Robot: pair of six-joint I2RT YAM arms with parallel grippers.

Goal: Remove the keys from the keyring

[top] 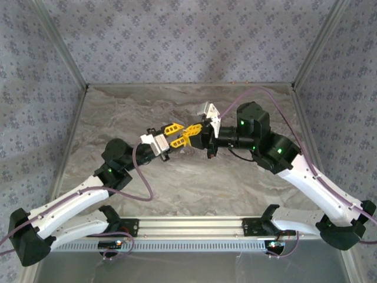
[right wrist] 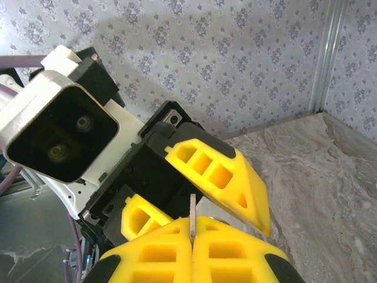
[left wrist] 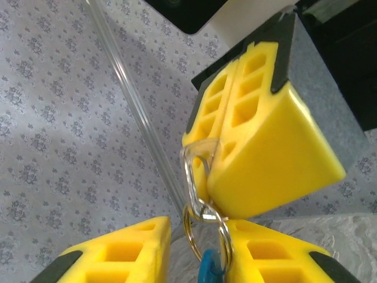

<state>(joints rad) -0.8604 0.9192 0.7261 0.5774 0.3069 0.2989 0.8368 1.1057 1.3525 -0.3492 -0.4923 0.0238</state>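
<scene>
A silvery keyring hangs from a pale metal clip. My right gripper is shut on that clip, which shows as a thin metal edge sticking out between its closed fingertips. Only the top of the keys' bright blue piece shows, low on the ring. My left gripper stands open around the ring and blue piece. Its right finger touches the ring and its left finger stands apart. Both grippers meet tip to tip above mid-table.
The grey marbled table lies below the raised grippers. Patterned walls with metal corner posts close in the back and sides. A purple cable loops beside the left arm.
</scene>
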